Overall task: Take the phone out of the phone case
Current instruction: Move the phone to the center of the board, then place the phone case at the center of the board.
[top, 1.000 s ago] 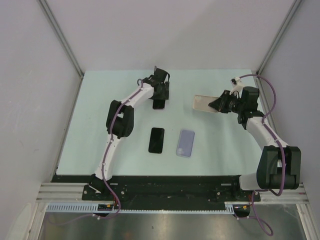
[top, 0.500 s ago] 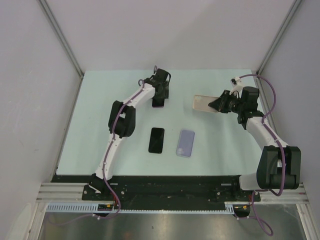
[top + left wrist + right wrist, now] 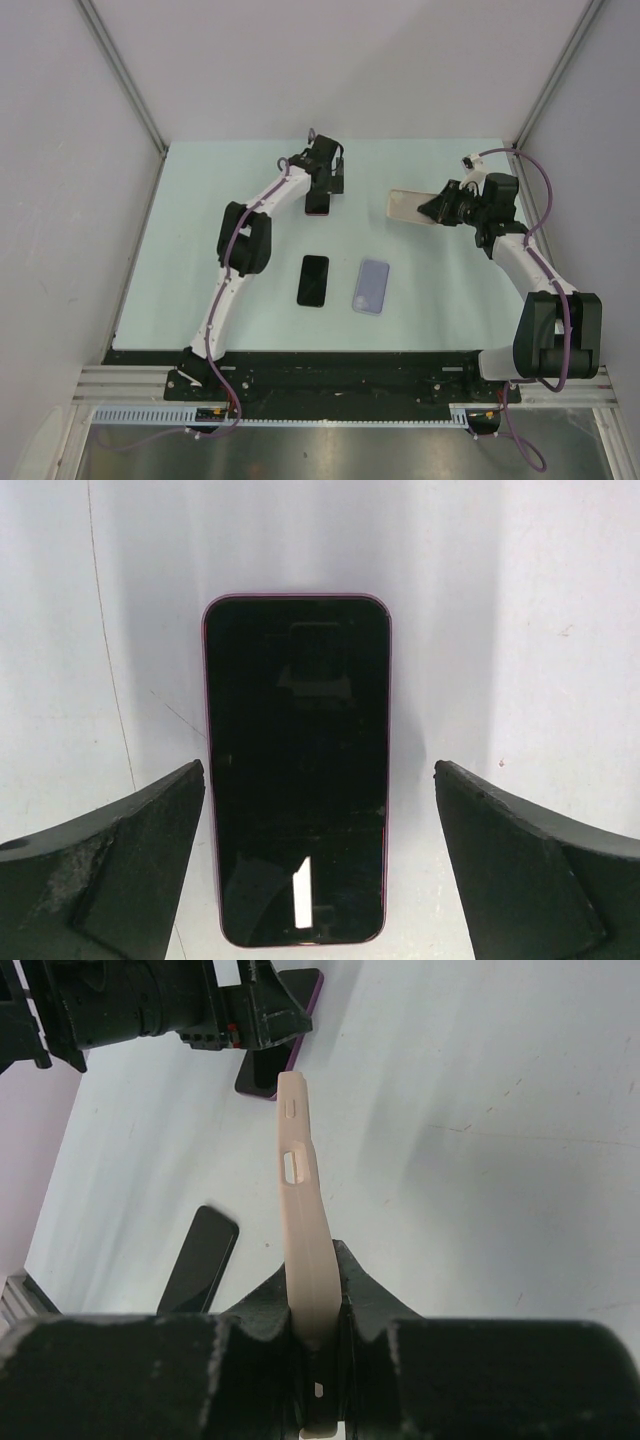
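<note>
**Phone released as left gripper (image 3: 321,186) lets go; right gripper (image 3: 315,1332) keeps the case (image 3: 303,1200)**

At the far middle of the table (image 3: 190,230), the left gripper has just sprung its jaws wide. The phone (image 3: 296,770), pink-rimmed and screen up, lies flat between them, touched by neither. Nearer the table's middle, a black phone (image 3: 313,280) and a lilac case (image 3: 371,286) lie side by side. Toward the far right edge, the right gripper is clenched on the beige case, holding it roughly flat above the table, apparently empty and well apart from the phone. With the two separated, the task looks all but done; only setting the case down seems to remain.
</note>
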Tool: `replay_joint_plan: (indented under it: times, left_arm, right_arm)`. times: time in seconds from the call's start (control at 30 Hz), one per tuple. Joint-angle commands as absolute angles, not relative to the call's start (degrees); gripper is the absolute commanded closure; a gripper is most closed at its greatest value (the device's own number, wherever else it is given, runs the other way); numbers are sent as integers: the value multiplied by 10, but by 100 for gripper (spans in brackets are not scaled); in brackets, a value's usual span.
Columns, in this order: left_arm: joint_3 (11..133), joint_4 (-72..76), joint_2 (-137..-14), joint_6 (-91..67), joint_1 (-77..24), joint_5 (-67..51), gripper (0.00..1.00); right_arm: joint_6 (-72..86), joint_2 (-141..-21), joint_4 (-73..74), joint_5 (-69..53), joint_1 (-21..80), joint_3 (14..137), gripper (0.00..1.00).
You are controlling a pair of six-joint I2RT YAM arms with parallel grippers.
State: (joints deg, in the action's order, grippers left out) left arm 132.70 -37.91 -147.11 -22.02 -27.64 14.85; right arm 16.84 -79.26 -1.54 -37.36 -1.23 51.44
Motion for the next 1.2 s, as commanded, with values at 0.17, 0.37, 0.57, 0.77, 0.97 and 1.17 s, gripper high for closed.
replay_joint_plan:
  times: [0.17,0.37,0.57,0.77,0.97,1.17]
  left_arm:
    - [1202,-370,-1257,-143,-279,134,0]
    - [1122,-365,-1185,-9,-273,68,0]
    - [1055,-359,-1131,143,-264,-237,0]
    - [1009,-355,-1093,230,-265,-450,0]
    - [976,-355,-1072,279,-278,-581,0]
    - [941,-355,-1060,307,-316,-614,2]
  right_arm:
    - [118,-794,-4,-351,-14,521,100]
    - [26,-854,70,-383,17,584,100]
    - [-132,-899,223,-486,57,652,100]
    - [-228,-892,310,-529,104,671,100]
    - [-257,-904,334,-569,115,677,100]
    - [-277,-904,359,-600,124,680,99]
